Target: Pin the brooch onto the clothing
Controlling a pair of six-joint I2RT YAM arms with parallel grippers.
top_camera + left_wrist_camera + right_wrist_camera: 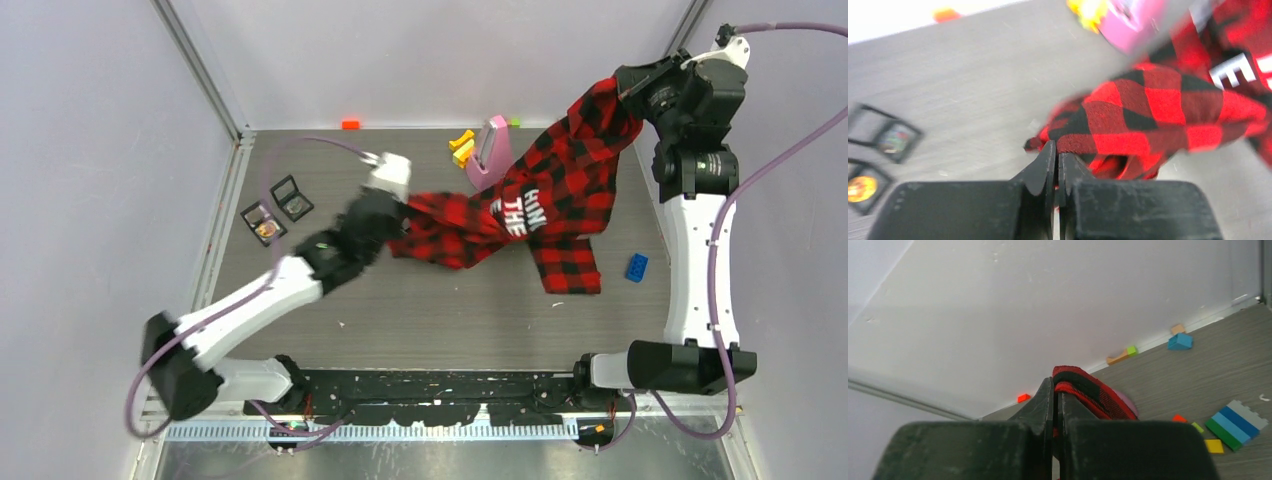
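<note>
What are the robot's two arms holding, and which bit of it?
Both hold the checked shirt: left jaws pinch its low end, right jaws pinch a fold at its raised end.

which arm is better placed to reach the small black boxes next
Probably left: the left tool pinches the shirt edge close to the black boxes, while the right tool holds it up at the far right.

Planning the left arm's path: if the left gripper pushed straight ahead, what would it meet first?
The bunched flannel shirt whose edge its fingers pinch; beyond, perhaps the pink object, depth unclear.
</note>
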